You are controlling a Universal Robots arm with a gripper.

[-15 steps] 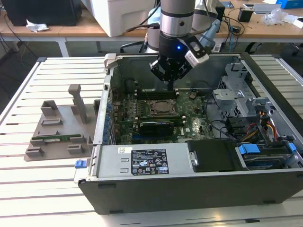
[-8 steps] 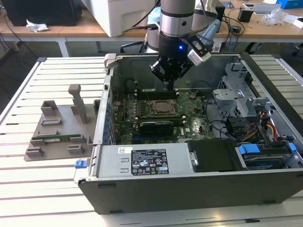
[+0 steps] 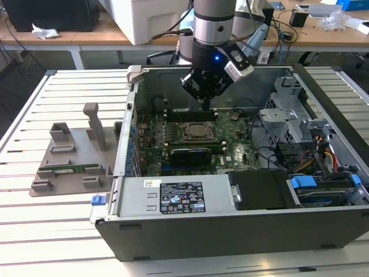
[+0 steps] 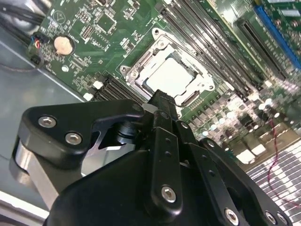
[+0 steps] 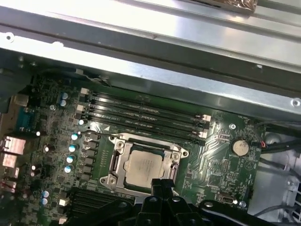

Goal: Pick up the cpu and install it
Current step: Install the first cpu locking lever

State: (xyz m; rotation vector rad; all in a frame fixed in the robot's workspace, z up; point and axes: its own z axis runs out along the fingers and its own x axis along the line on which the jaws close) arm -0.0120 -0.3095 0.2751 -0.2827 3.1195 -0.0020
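Observation:
The cpu (image 3: 199, 131) lies flat in the silvery socket frame on the green motherboard inside the open computer case (image 3: 230, 231), its silvery top plate facing up. Both wrist views show the cpu seated in the socket (image 4: 170, 75) (image 5: 145, 165). My gripper (image 3: 206, 104) hangs just above the board, over the socket's far edge, apart from the cpu. Its black fingers (image 4: 162, 101) are shut together with nothing between them, and the fingertips (image 5: 162, 184) overlap the socket's edge in the first wrist view.
Black memory slots (image 5: 146, 115) run beside the socket. A power supply (image 3: 173, 196) and a drive cage (image 3: 288, 115) with cables fill the case's near and right parts. At the exterior view's left, a grey fixture (image 3: 69, 161) holds a green memory stick (image 3: 69, 169) on the slatted table.

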